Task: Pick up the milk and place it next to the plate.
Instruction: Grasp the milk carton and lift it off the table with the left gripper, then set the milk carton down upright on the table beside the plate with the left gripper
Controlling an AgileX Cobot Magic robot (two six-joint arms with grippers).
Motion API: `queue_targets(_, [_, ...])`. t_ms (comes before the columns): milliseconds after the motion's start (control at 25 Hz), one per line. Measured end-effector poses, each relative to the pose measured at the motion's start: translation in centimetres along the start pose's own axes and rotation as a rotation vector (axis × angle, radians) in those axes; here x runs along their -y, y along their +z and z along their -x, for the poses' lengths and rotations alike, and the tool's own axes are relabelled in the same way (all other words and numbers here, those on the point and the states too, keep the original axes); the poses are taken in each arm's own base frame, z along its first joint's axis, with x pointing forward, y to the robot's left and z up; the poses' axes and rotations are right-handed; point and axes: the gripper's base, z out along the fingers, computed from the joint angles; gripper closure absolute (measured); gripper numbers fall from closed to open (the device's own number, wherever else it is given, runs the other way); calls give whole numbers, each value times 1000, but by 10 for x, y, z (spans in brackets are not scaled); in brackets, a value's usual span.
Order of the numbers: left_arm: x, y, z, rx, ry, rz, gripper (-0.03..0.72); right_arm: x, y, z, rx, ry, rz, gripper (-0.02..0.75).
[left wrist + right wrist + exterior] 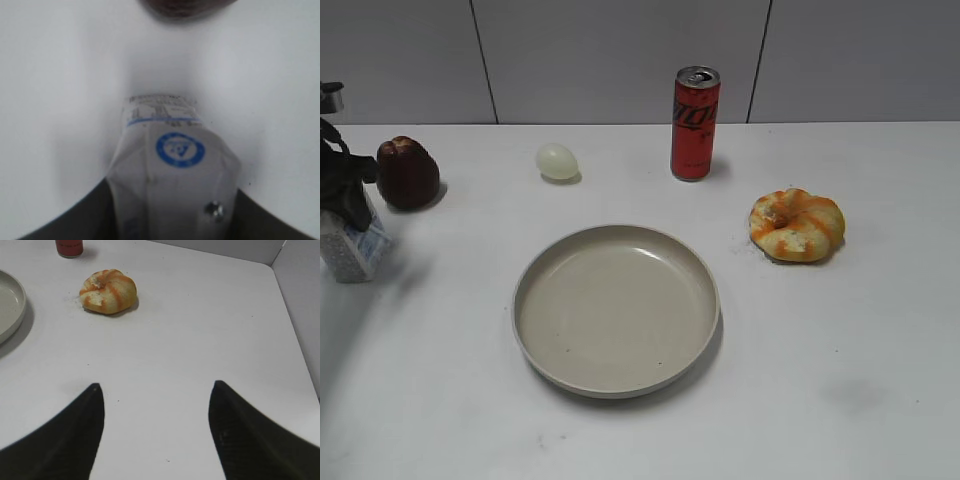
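With the left gripper (pixel 348 205) closed around the milk (pixel 352 245) at the table's (pixel 880 380) left edge, I judge the grip soft; the paper carton could crumple or twist out. Carried toward the plate (pixel 616 308) at the centre, it could clip the dark red fruit (pixel 407 172) just behind; the right gripper (pixel 156 432) hangs wide open, empty, near the right edge.

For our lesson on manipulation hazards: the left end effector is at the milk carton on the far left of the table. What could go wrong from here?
1. The left end effector grips the milk near its soft gable top; the carton might crumple, tilt or slip when lifted.
2. The dark red fruit sits close behind and could get knocked.
3. Carried low, the carton might clip the raised rim of the plate.
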Motion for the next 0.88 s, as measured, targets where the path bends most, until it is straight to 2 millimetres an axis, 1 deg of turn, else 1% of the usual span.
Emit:
queue_targets(80, [0, -1, 0, -8, 1, -2, 412, 0, 0, 0, 0, 0, 0, 241])
queue_targets(200, [2, -4, -2, -16, -18, 1, 414, 0, 0, 0, 0, 0, 0, 241])
queue_targets(280, [7, -13, -3, -13, -15, 6, 414, 0, 0, 0, 0, 0, 0, 241])
queue_targets(360, [18, -28, -6, 7, -25, 13, 414, 0, 0, 0, 0, 0, 0, 241])
queue_targets(440, [39, -46, -11, 18, -20, 33, 414, 0, 0, 0, 0, 0, 0, 241])
queue_targets(480, [51, -51, -16, 10, -14, 52, 415, 0, 0, 0, 0, 0, 0, 241])
queue_targets(520, [69, -55, -21, 6, 7, 68, 416, 0, 0, 0, 0, 0, 0, 241])
queue_targets(600, [104, -54, -32, 5, 51, 119, 415, 0, 0, 0, 0, 0, 0, 241])
queue_targets(720, [146, -49, -46, 28, 20, 149, 415, 0, 0, 0, 0, 0, 0, 241])
queue_targets(800, [164, -46, -52, 44, 19, 134, 416, 0, 0, 0, 0, 0, 0, 241])
queue_targets(880, [174, -42, -58, 46, 26, 119, 416, 0, 0, 0, 0, 0, 0, 241])
